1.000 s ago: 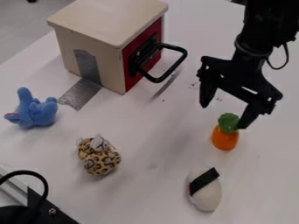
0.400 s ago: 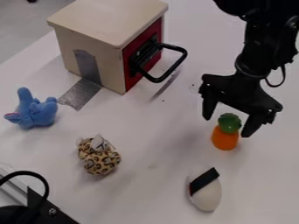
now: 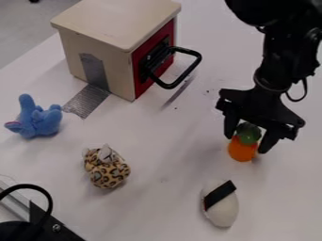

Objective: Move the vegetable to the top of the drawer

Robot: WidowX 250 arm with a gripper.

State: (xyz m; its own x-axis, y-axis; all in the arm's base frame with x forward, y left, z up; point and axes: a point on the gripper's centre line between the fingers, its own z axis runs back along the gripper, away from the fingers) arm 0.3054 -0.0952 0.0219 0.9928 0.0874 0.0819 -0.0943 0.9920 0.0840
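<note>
Nearest on the table (image 3: 160,207), a white egg-shaped toy with a black band (image 3: 220,207) lies just this side of the work, so the arm is best kept from drifting towards it. The leopard-print plush (image 3: 108,172) sits well off to the left, out of the way.

Beyond the white toy is the task's thing, the carrot (image 3: 241,152), on the table, its green top under the pincer (image 3: 246,143). The pincer stands fairly wide, one finger on each side of the carrot; whether either touches it I cannot tell. The step in hand looks to be the grasp. It calls for centring the carrot first, settling low enough to take the orange body as well as the leafy end, then closing evenly; a bite on the green alone might let it swing or roll out.

Farther back, the blue plush (image 3: 39,121) rests at the left. Farthest is the drawer box (image 3: 100,70), its flat top (image 3: 116,21) the goal. Lift well above that before crossing, clear of the jutting black handle (image 3: 187,74), and set down near the middle.
</note>
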